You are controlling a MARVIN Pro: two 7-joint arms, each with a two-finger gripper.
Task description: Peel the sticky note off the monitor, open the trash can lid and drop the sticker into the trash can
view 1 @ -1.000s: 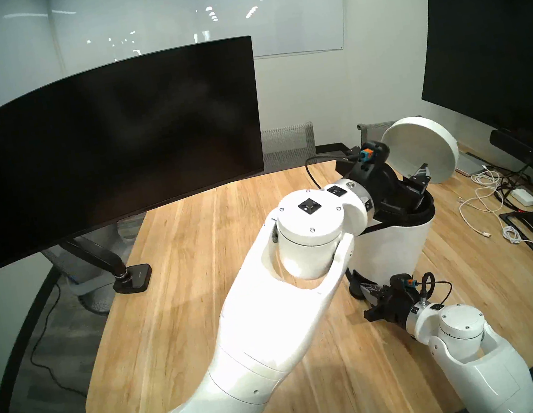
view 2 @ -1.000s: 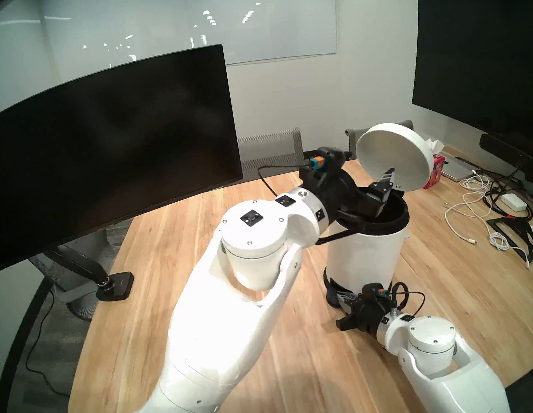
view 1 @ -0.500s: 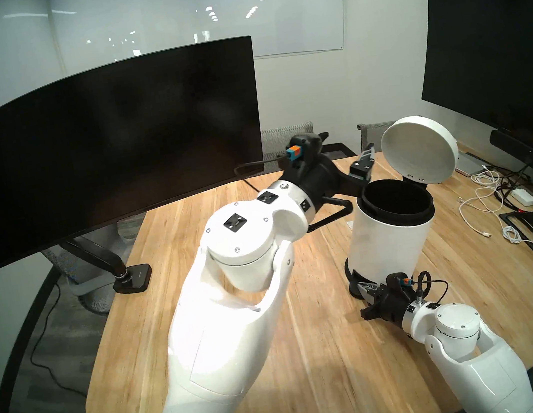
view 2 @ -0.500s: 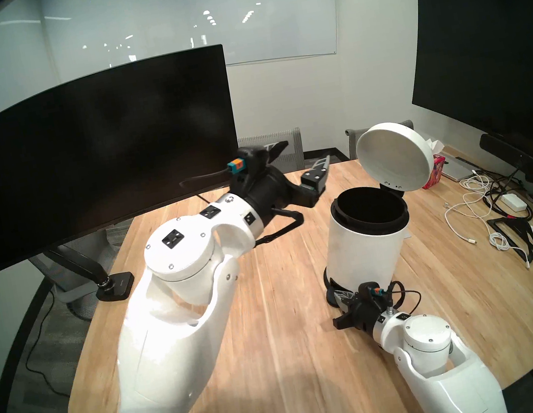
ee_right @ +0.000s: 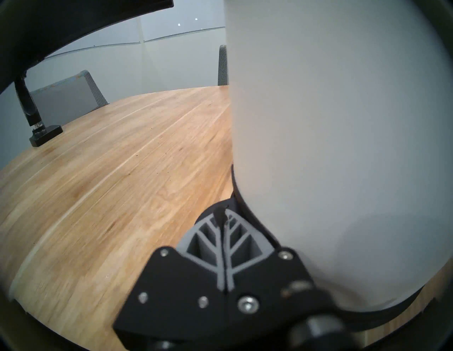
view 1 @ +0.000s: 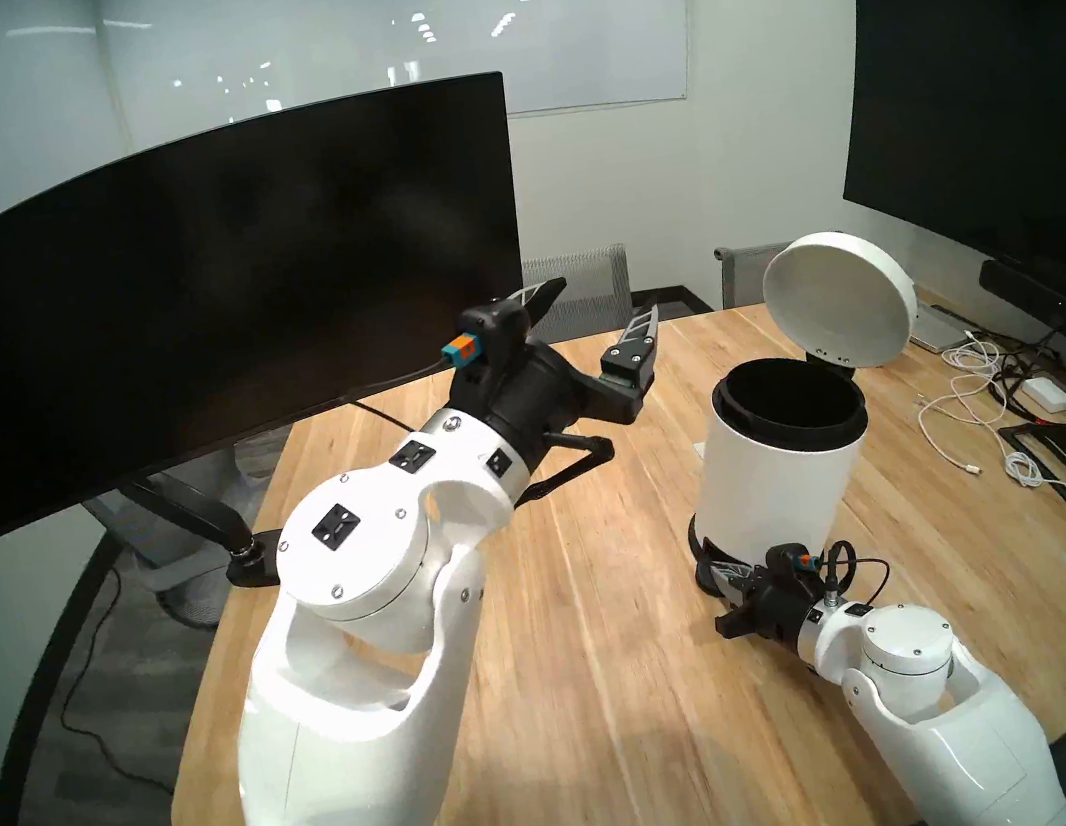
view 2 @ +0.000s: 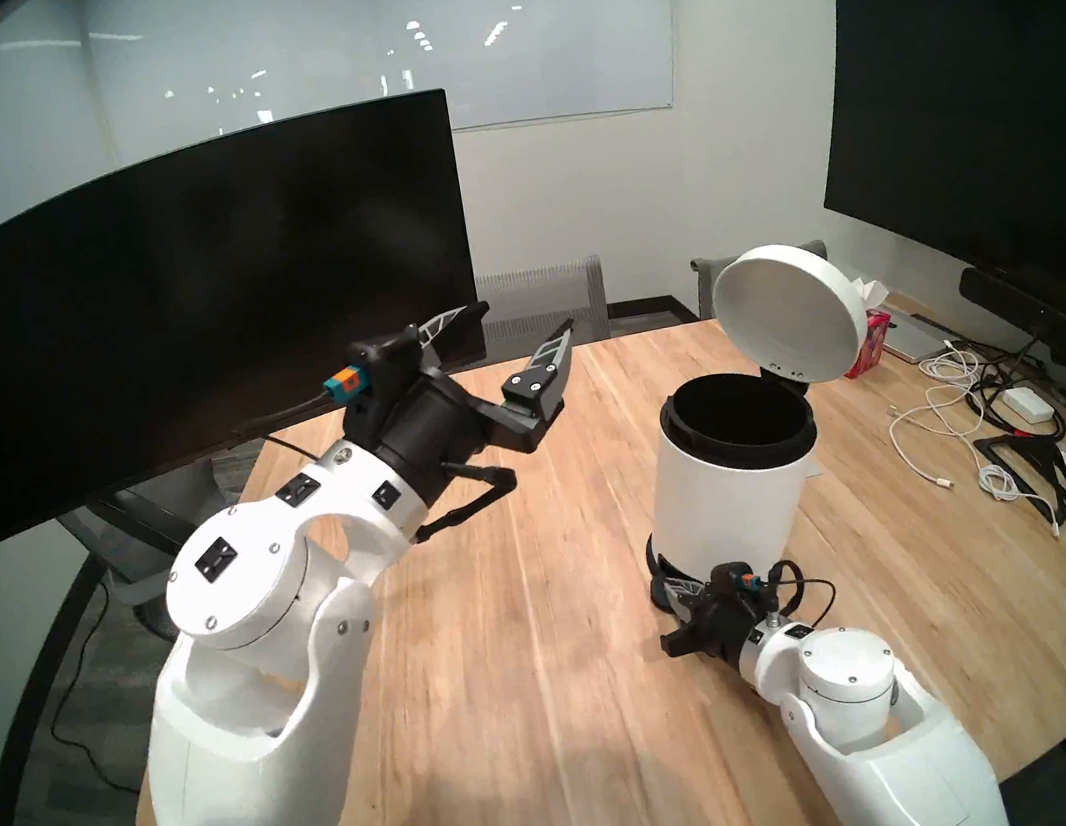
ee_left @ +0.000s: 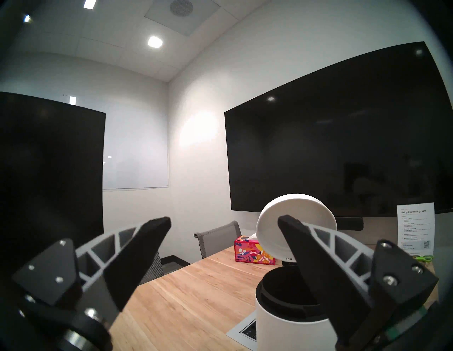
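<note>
With no sticky note seen on the monitor (view 1: pixel 199 282), presumably dropped in the trash can (view 1: pixel 785 465), and the left gripper (view 1: pixel 590 311) spread empty, the trash can lid (view 1: pixel 837 298) is propped only by the pressed-together right gripper (ee_right: pixel 221 218) on the pedal, where a slip could slam it.

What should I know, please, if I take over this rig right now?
Left gripper: open, empty, in the air between the wide curved black monitor and the white cylindrical trash can.
Right gripper: shut, fingertips low at the can's black base, apparently on the pedal.
Round white lid: tilted up, can mouth open.
Yellow-green sticky note: not visible on the screen, in either gripper or on the wooden table; the can's inside is too dark to check.
Done: peel and lid, apparently the drop.
Left: confirm the note is inside, release the pedal.
</note>
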